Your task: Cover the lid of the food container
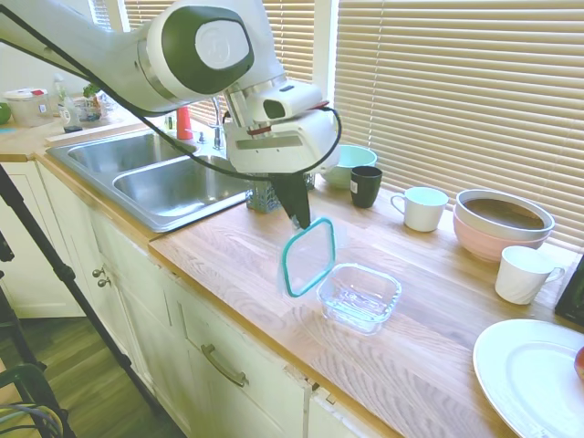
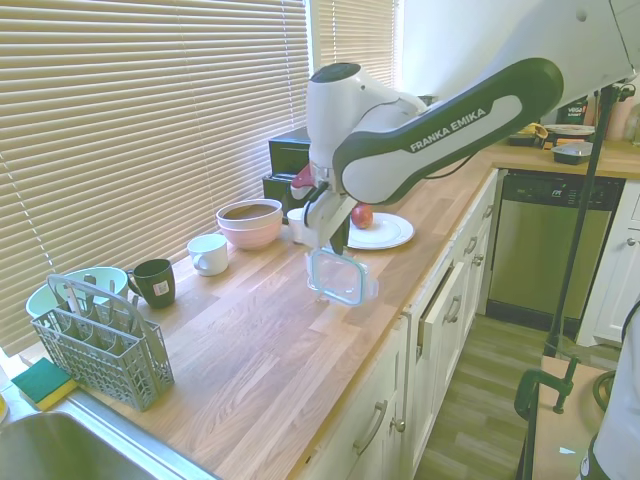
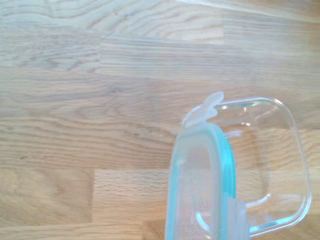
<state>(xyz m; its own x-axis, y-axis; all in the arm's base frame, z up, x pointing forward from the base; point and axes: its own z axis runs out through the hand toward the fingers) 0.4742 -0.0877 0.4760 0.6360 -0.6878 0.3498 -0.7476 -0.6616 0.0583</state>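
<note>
The lid (image 1: 307,257), clear with a teal rim, hangs on edge from my gripper (image 1: 301,219), which is shut on its top edge. It hovers just left of the food container (image 1: 359,297), a clear glass dish on the wooden counter. From the other side, the lid (image 2: 340,277) hangs below my gripper (image 2: 333,243) and covers most of the food container (image 2: 320,293). In the wrist view the lid (image 3: 200,185) shows edge-on, partly over the food container (image 3: 272,160).
A white mug (image 1: 422,207), a dark cup (image 1: 365,185), stacked pink bowls (image 1: 502,224), a second white mug (image 1: 523,274) and a white plate (image 1: 534,379) lie behind and right of the container. A grey cutlery basket (image 2: 100,340) and the sink (image 1: 155,178) are at the other end.
</note>
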